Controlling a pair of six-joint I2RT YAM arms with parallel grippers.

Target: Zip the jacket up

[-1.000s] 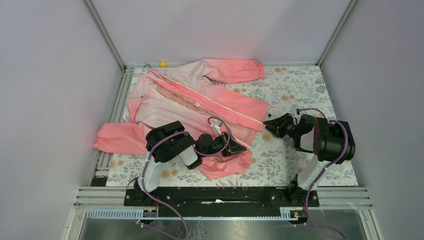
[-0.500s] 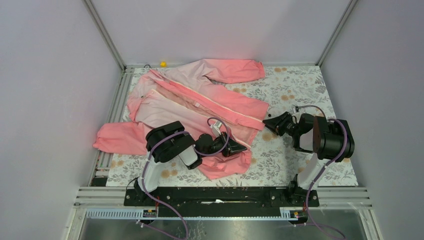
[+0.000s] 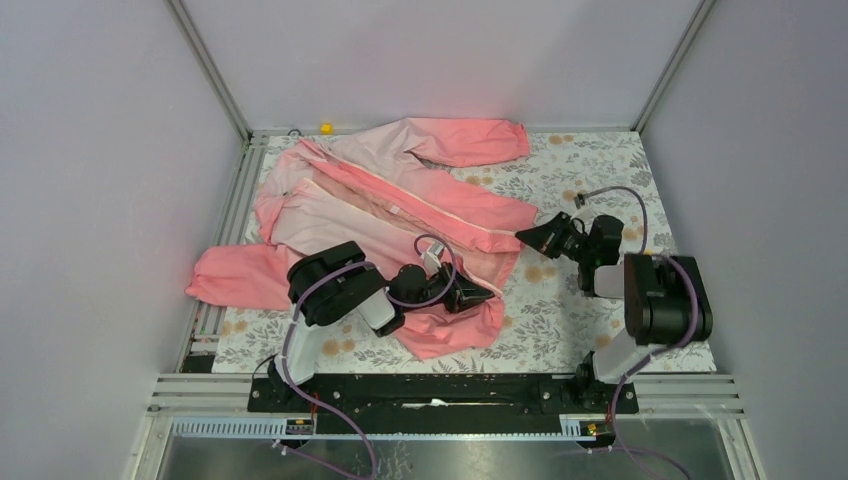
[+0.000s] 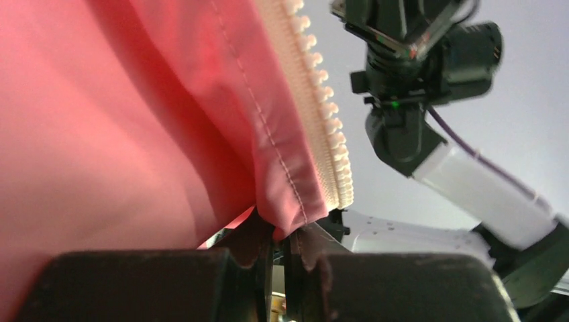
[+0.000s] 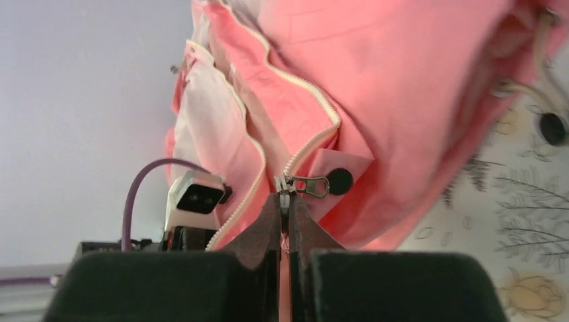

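Observation:
The pink jacket point(image 3: 400, 200) lies spread over the left and middle of the table, front open. My left gripper point(image 3: 484, 293) is shut on the hem corner of its near front panel; in the left wrist view the jaws point(image 4: 278, 235) pinch coral fabric just below the whitish zipper teeth point(image 4: 322, 114). My right gripper point(image 3: 524, 237) is at the hem of the far panel. In the right wrist view it point(image 5: 286, 200) is shut at the metal zipper slider point(image 5: 283, 184), with the dark round pull tab point(image 5: 340, 180) hanging to the right.
The table has a floral cover point(image 3: 600, 170) bare on the right. A small yellow object point(image 3: 325, 128) sits at the back edge. Metal rails point(image 3: 225, 220) run along the left side. A cord toggle point(image 5: 553, 127) lies by the hem.
My right arm has reached farther back and left, carrying its gripper a little along the hem. My left gripper has stayed in place with the hem corner.

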